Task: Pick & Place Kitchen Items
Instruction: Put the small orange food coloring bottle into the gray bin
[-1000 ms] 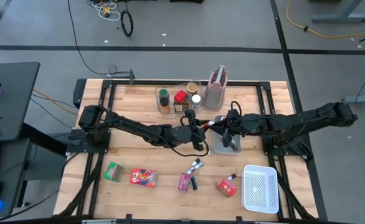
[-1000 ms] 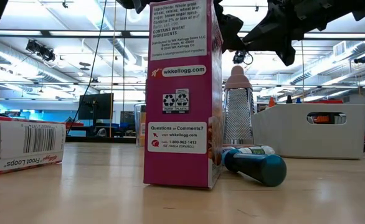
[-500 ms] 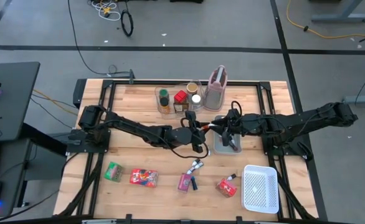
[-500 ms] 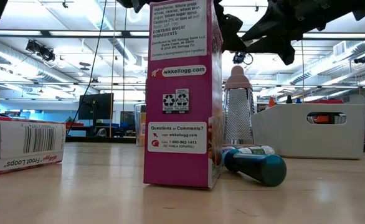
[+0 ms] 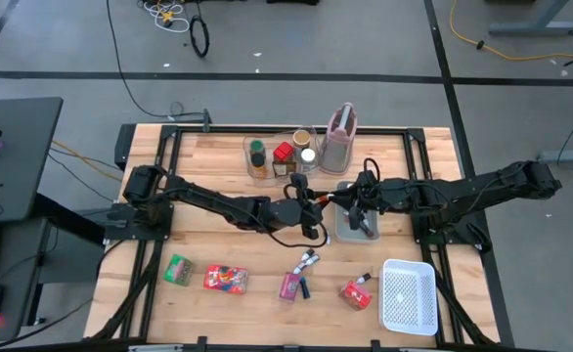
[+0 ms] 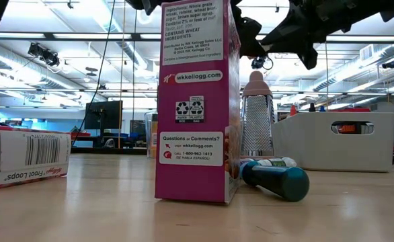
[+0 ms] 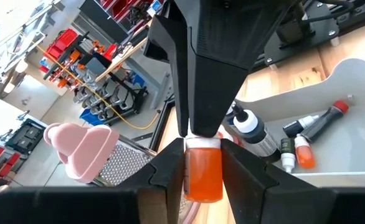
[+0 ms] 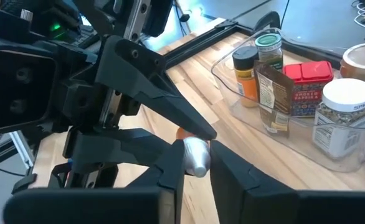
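Nothing has shifted: mid-frame, the left gripper point(image 5: 318, 200) and right gripper point(image 5: 350, 201) both stay clenched on one orange bottle point(image 7: 202, 172) above the grey tray point(image 5: 344, 231) — handover stalled, I judge.

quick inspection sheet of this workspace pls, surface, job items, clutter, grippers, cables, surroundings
surface: wooden slat table in a dark frame.
job's things: spice jars in the clear bin; small bottles in the grey tray; green packet, red packet and pink packet along the near edge; orange bottle held between both grippers.
clutter: pinkish grater jug; white mesh basket.
grippers: left gripper shut on the orange bottle's body; right gripper shut on its white cap, mid-table by the tray.
cables: black cable looped under the left wrist; more on the floor.
surroundings: grey floor, side desk, lab shelving.
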You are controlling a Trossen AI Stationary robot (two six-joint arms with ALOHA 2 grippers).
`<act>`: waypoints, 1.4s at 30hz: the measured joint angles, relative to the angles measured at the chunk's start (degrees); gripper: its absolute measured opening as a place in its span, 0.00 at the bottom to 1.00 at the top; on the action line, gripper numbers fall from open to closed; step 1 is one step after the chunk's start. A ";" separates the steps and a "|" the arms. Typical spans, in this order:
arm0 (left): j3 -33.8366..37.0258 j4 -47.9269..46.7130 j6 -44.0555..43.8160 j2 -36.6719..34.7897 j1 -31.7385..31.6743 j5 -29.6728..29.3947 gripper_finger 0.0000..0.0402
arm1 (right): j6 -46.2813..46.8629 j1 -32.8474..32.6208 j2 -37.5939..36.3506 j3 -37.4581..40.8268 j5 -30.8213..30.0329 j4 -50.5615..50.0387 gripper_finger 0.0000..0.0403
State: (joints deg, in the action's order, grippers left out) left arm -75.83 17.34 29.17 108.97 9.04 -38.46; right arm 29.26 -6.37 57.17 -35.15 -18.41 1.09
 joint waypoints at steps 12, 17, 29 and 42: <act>0.00 -0.48 -6.37 0.00 0.00 -1.41 0.42 | 0.18 0.02 -0.28 -0.03 0.00 -7.33 0.17; 0.00 -6.52 -17.20 0.00 -0.13 -0.92 0.48 | 1.52 0.02 -2.65 -0.03 0.00 -14.69 0.16; 0.00 -17.63 -34.88 0.00 -0.20 13.62 0.49 | 16.32 -1.62 -4.76 0.00 0.90 -40.35 0.18; 0.04 -18.35 -40.63 0.00 -0.07 19.57 0.48 | 14.71 -1.75 0.75 5.03 9.22 -39.21 0.18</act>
State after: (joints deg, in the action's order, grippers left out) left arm -75.79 -1.01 -11.47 108.97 8.97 -18.89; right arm 43.97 -8.12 57.92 -30.12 -9.20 -38.12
